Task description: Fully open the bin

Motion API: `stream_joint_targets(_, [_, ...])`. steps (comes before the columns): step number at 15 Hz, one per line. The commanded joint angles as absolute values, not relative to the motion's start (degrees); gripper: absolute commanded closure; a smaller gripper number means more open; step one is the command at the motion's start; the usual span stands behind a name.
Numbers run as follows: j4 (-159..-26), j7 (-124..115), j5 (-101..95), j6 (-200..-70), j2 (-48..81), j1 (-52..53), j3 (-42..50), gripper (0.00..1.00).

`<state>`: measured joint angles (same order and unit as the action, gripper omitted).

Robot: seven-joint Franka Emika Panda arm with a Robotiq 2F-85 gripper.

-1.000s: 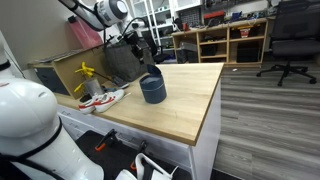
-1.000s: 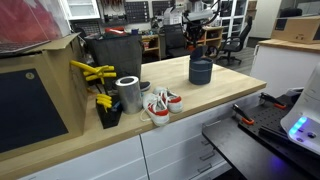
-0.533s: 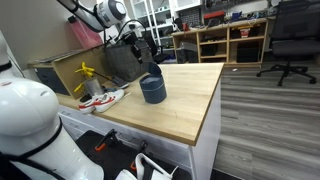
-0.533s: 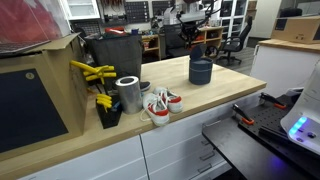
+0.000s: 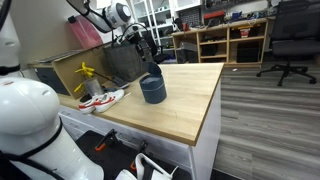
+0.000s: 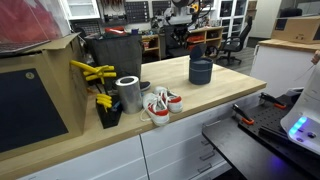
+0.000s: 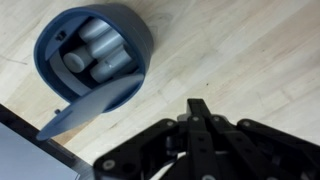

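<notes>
The small dark blue-grey bin (image 5: pixel 153 91) stands on the wooden table in both exterior views (image 6: pixel 201 72). Its round lid (image 5: pixel 150 72) is swung up on its hinge. In the wrist view the bin (image 7: pixel 138 38) is at the upper left with pale cylinders inside, and the lid (image 7: pixel 95 103) hangs open beside it. My gripper (image 7: pixel 198 108) is shut and empty, with its fingers pressed together, above and apart from the bin. It shows above the bin in an exterior view (image 5: pixel 140 45), and high behind the bin in an exterior view (image 6: pixel 192 20).
A large dark tote (image 6: pixel 116 55) stands behind the bin. A silver can (image 6: pixel 128 93), red-and-white shoes (image 6: pixel 161 105) and a yellow tool (image 6: pixel 93 73) lie at one end of the table. The table edge (image 5: pixel 212 110) drops to the floor.
My gripper has moved sideways away from the lid. The bin stays open with its lid raised.
</notes>
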<state>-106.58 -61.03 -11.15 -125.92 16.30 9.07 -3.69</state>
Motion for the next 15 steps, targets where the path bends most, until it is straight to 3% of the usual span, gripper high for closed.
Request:
stream_joint_targets(1, [-99.20, -62.56, -12.46, -123.06, 20.65, 10.57, -1.75, 1.00])
stream_joint_targets(15, [-87.92, -42.49, -13.71, -101.11, 25.66, 9.70, 0.19, 1.00])
